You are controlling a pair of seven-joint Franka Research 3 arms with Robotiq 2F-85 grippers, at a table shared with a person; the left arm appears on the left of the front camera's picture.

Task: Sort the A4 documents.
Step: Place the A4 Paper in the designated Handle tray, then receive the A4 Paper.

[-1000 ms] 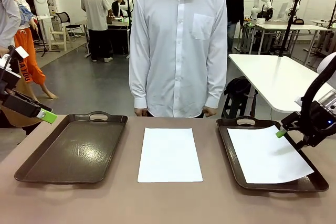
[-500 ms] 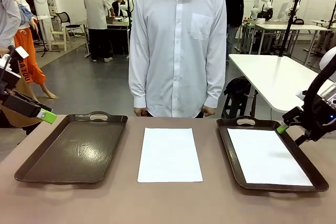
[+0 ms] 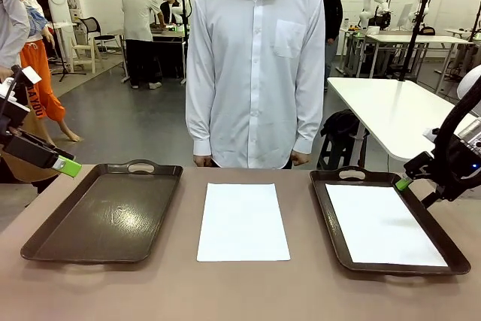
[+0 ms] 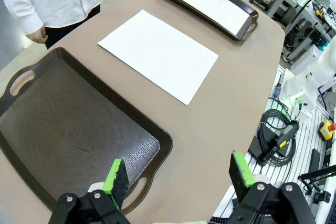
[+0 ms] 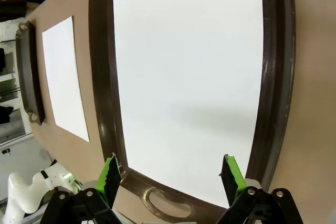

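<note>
The A4 sheet (image 3: 383, 223) has dropped flat into the brown tray (image 3: 323, 212) at right of frame and my right pincer (image 5: 169, 174), jaws wide and empty, has backed off, leaving the second sheet (image 3: 243, 222) mid-table to sort.

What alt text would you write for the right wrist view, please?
A white A4 sheet lies flat inside a dark brown tray, with the open right gripper hovering over its handle end. A second sheet lies on the table beside it.
</note>
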